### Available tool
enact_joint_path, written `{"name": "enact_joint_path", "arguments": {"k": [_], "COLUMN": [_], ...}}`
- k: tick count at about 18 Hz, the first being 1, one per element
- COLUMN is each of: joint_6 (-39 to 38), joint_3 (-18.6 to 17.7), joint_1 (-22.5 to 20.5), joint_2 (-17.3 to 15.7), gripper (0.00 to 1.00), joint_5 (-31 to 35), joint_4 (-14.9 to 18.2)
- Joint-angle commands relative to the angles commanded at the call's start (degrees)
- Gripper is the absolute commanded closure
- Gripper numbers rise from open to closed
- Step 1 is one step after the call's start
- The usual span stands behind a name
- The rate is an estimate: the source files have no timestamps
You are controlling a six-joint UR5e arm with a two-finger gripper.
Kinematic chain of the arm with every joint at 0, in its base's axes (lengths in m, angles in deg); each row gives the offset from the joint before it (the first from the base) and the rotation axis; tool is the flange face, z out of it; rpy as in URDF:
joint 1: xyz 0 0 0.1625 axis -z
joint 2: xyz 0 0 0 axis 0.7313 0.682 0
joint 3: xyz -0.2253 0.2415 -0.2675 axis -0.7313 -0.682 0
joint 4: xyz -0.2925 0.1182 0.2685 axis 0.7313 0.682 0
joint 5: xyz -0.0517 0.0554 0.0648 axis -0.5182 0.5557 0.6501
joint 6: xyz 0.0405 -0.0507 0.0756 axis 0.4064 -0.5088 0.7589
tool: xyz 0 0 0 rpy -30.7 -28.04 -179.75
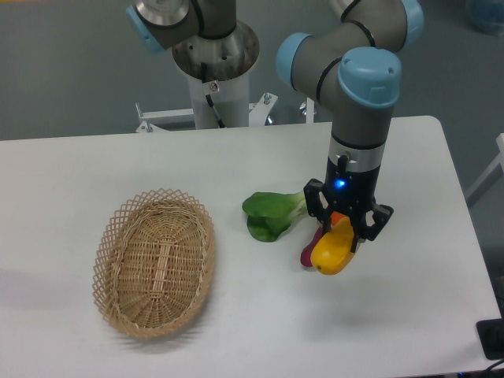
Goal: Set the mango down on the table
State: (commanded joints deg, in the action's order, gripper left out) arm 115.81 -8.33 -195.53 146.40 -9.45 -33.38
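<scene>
- A woven wicker basket point(155, 261) lies on the left part of the white table point(63, 181). It is oval and sits flat with its open side up; nothing shows inside it.
- Behind the table, at the top of the view, stands the robot's pale base column point(214, 75), with grey arm links and light-blue joint caps reaching across to the right.
- Near the middle of the table lies a leafy green vegetable point(270, 213), its dark leaves to the left and its pale stem pointing right, towards the tool. It is well apart from the basket.
- Just right of the greens, a dark red-purple oblong item point(309, 250) shows only in part, half hidden behind the yellow fruit and the black fingers. Whether it lies flat on the table cannot be told.
- The gripper point(347, 228) points down at a slant from the wrist, a blue light glowing on its body. Its black fingers stand on either side of the mango point(334, 250) and pinch its upper end.
- The mango is yellow-orange and hangs tilted, its lower end down and to the left, right in front of the purple item. Its bottom is well clear of the tabletop.
- A small patch of orange point(336, 218) shows between the fingers above the mango; what it belongs to is unclear.
- A dark object point(491, 339) sits at the table's lower right edge.
</scene>
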Motion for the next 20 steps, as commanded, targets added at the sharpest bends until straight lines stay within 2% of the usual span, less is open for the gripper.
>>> {"name": "enact_joint_path", "arguments": {"k": [3,9,15,17,20], "joint_6": [0.2,-0.3,-6.1,-10.7,-20.3], "joint_3": [-1.1,-0.5,0.1,0.4,0.4], "joint_1": [-0.1,0.0,1.3,3.7,6.6], "joint_2": [-0.1,-0.1,0.4,1.9,4.5], "gripper": [0.58,0.58,0.58,0.58,0.58], "joint_5": [0.0,0.0,-0.1,0.1,0.6], "joint_4": [-0.6,-0.4,-0.7,-2.6,-8.2]}}
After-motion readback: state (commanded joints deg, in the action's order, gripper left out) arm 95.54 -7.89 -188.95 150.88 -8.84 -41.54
